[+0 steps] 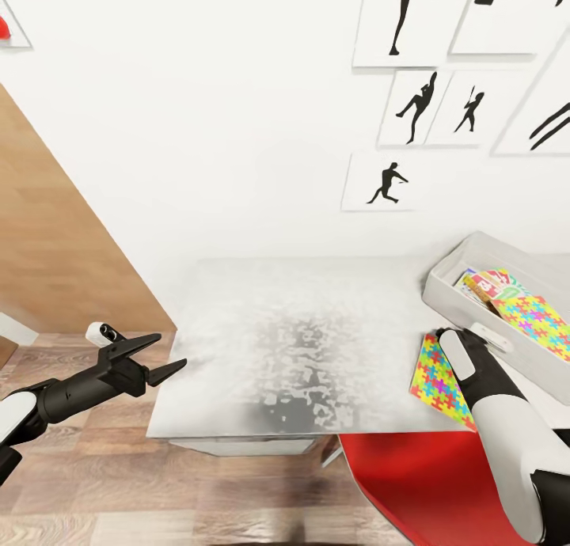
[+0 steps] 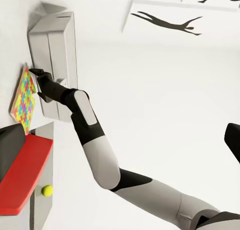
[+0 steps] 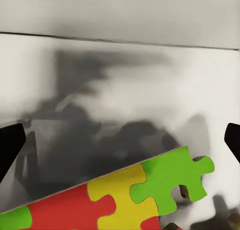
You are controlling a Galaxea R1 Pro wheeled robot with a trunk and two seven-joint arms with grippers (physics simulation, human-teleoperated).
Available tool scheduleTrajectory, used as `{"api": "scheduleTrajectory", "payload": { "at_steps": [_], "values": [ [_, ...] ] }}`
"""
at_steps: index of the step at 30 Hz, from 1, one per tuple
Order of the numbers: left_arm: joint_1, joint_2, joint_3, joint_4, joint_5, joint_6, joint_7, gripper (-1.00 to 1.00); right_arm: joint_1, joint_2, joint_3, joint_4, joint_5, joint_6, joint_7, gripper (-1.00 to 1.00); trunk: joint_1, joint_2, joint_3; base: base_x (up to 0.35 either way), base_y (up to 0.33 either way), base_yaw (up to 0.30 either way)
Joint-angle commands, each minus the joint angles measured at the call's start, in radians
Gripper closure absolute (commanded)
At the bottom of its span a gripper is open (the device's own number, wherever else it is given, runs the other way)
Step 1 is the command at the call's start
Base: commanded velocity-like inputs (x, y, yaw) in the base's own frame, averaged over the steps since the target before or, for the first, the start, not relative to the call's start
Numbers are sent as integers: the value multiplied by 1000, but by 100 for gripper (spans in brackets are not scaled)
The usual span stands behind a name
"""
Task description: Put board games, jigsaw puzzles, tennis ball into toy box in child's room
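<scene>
I see my right gripper (image 1: 443, 334) at the edge of 1 jigsaw puzzle (image 1: 434, 376) lying on the table (image 1: 301, 348) beside the toy box (image 1: 475, 265), which holds another puzzle (image 1: 538, 316). My left gripper (image 1: 166, 354) hangs open off the table's left end.
</scene>
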Motion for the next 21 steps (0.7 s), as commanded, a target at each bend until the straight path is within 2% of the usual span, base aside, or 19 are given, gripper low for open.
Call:
{"api": "scheduleTrajectory", "payload": {
  "at_steps": [1, 8, 21],
  "values": [
    [-1, 1, -2, 1, -4, 1, -8, -100, 0, 0, 1, -2, -5, 5, -5, -100, 1, -2, -2, 0, 21, 0],
    [-1, 1, -2, 1, -4, 1, -8, -100, 0, 0, 1, -2, -5, 5, -5, -100, 1, -2, 3, 0, 73, -12],
    [-1, 1, -2, 1, -4, 1, -8, -100, 0, 0, 0, -2, -5, 5, -6, -100, 1, -2, 8, -1, 7, -15]
  ]
}}
